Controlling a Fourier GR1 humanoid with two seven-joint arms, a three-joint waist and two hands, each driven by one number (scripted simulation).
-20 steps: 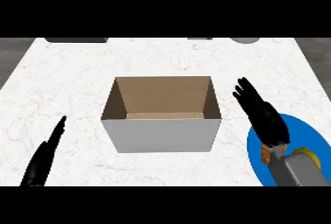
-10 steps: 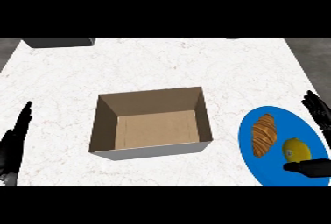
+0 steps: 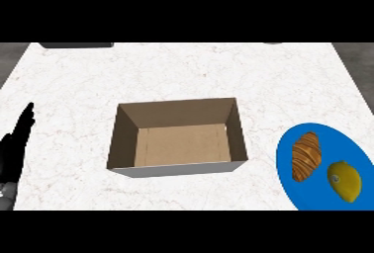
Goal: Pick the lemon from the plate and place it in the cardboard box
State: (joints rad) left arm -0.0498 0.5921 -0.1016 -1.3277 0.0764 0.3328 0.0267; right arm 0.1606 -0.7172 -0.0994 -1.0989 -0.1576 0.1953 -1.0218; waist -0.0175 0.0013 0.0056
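Step in hand: the pick is not done yet. The lemon (image 3: 345,180) sits on the blue plate (image 3: 292,190), and the right hand has reached in towards it and since drawn back.

Left hand (image 3: 13,148): there it is at the view's left edge, fingers straight and upright, nothing in it. It looks at rest, not working.

Right hand: nowhere in the frame, so nothing can be said of its fingers.

Lemon: on the plate's right half, far across the counter from the left hand, with the box in between. It lies just beside the croissant (image 3: 306,154), apart from it by a thin strip of blue.

Cardboard box (image 3: 179,137): open top, bare brown floor, nothing inside. It stands to the right of the left hand, well apart from it, and just left of the plate without touching its rim.

Counter (image 3: 182,69): white marble, wide open ground beyond the box.

Next move, as I judge it: the right hand is the natural one, since the plate lies on its side. It needs to come in from the lower right, drop over the lemon, and curl round it without nudging the croissant.

After that: lift clear of the plate, carry left over the box's near wall, and let go above the open floor.

Watch for: a round lemon may roll on the plate if it is touched off-centre.
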